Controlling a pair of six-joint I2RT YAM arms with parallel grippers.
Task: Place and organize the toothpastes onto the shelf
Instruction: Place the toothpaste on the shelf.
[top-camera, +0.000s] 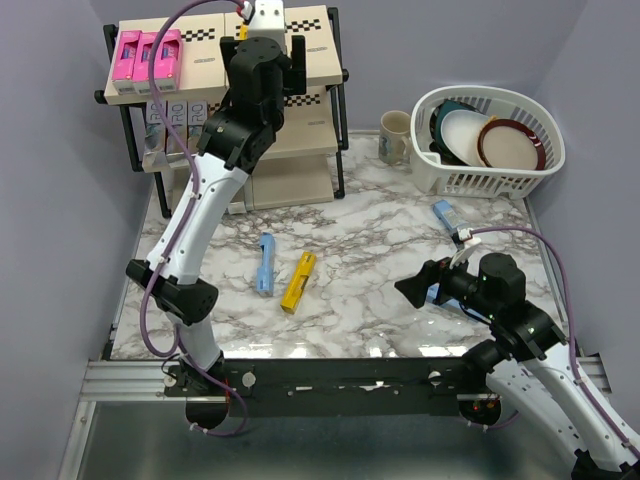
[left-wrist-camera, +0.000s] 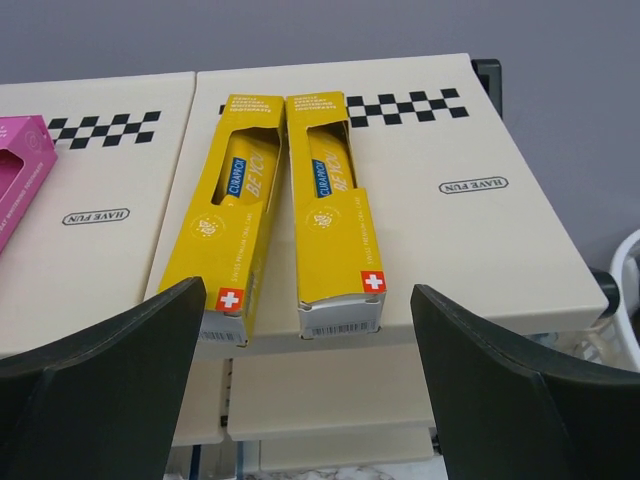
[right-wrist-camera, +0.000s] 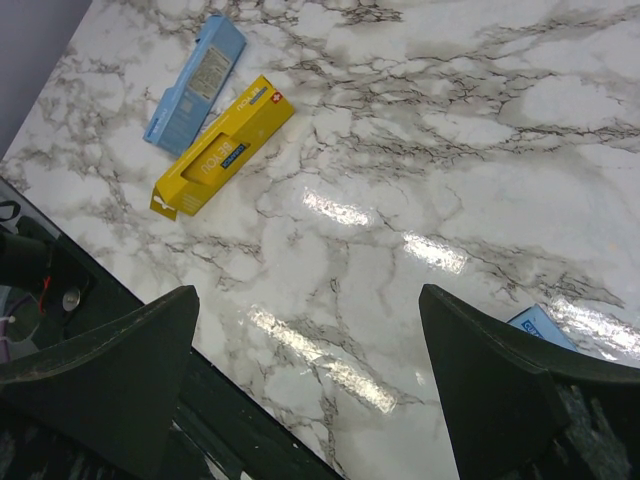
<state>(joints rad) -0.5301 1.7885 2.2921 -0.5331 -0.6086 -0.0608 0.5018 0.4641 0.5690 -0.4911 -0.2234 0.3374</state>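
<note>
The shelf (top-camera: 315, 40) stands at the back left of the marble table. Three pink toothpastes (top-camera: 148, 55) lie on its top board, and pale cartons (top-camera: 175, 112) stand on the tier below. My left gripper (left-wrist-camera: 310, 370) hangs open just in front of the top board (left-wrist-camera: 480, 240), apart from two yellow toothpastes (left-wrist-camera: 335, 215) lying side by side there. A pink carton (left-wrist-camera: 20, 170) shows at the left edge. On the table lie a light blue carton (top-camera: 265, 263), a yellow one (top-camera: 298, 281) and another blue one (top-camera: 446, 212). My right gripper (top-camera: 415, 288) hovers open and empty over the table.
A white dish basket (top-camera: 500, 92) with plates stands at the back right, a mug (top-camera: 395, 135) beside it. A blue carton's corner (right-wrist-camera: 545, 328) pokes out beside my right finger. The table's near edge and black rail (top-camera: 340, 378) run below my right gripper.
</note>
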